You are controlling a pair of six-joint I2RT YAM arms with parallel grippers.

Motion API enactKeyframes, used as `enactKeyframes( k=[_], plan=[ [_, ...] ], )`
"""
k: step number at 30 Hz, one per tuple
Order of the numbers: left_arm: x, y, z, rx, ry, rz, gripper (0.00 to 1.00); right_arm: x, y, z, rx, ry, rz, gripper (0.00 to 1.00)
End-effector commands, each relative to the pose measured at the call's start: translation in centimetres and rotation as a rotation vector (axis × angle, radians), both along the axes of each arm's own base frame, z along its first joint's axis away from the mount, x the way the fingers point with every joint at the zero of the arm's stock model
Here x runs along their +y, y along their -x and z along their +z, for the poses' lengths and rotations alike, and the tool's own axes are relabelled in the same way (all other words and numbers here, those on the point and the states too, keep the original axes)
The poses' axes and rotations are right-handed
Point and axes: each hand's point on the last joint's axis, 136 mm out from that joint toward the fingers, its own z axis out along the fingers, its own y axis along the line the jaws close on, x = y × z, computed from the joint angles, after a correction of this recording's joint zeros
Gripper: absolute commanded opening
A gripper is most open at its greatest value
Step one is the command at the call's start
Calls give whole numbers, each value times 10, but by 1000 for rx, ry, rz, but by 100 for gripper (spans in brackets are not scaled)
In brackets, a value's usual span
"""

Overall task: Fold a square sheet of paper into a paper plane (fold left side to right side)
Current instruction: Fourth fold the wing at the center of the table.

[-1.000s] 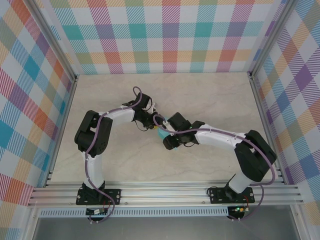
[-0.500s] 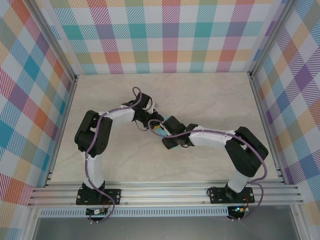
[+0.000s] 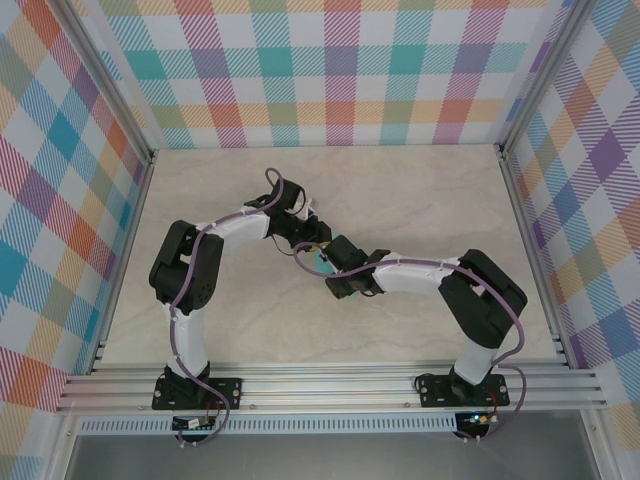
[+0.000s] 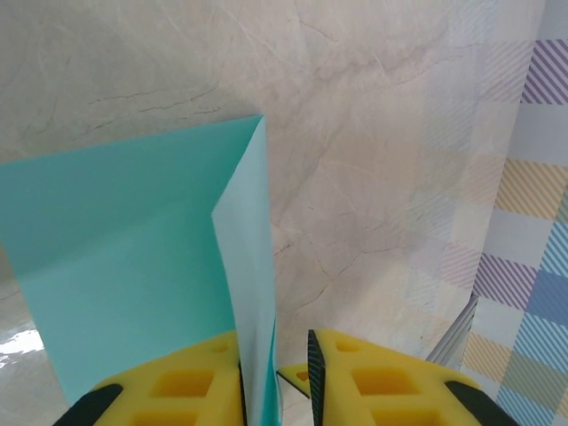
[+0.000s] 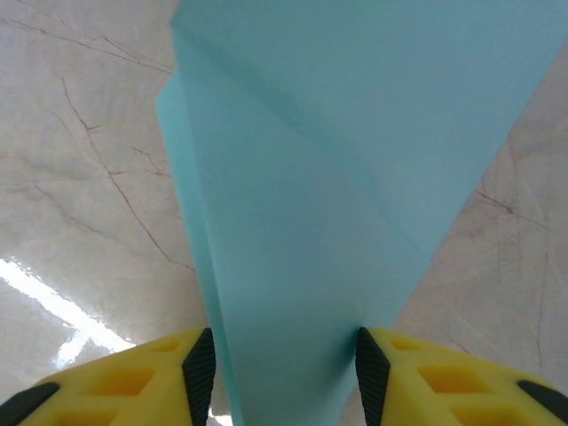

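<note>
Item: square sheet of paper (image 4: 124, 240), turquoise, partly folded, lying near the middle of the marbled bench (image 3: 420, 200) between the two hands, with one flap standing up along a crease. Left hand (image 4: 275, 377): fingers narrowly parted, the raised flap between them and against one finger (image 4: 177, 390), a slit of space on its other side; a firm pinch cannot be told. Right hand (image 5: 284, 373): fingers about half apart, the folded paper filling the gap from pad to pad; whether it grips cannot be told.
</note>
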Motion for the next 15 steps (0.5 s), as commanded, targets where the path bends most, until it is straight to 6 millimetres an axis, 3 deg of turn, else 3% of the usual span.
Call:
enactKeyframes(
  k=[1, 8, 15],
  plan=[
    [-2, 0, 10, 2, 7, -7, 27, -5, 2, -11, -2, 28, -6, 42],
    [15, -2, 19, -26, -11, 15, 38, -7, 5, -15, 11, 24, -15, 25],
    [48, -5, 32, -56, -26, 70, 50, -9, 9, -17, 47, -21, -38, 13]
  ],
)
